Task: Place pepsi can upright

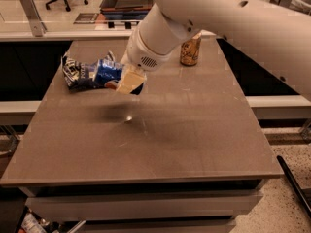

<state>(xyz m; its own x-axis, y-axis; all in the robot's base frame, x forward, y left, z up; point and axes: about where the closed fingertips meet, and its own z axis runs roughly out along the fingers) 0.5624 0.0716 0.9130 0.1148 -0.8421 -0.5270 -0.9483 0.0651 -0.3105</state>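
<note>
holding the pepsi can on its side, the hand sits upper left of centre, tan fingers clamped on the can's right end. can is lifted off the counter, tilted, not upright, with its shadow on the surface just below. dark blue and white snack bag lies just left of the can. gold-tan can stands upright at upper centre, partly hidden by the white arm.

Bulky white arm, vented wrist, tan-fingered hand over table's far left
</note>
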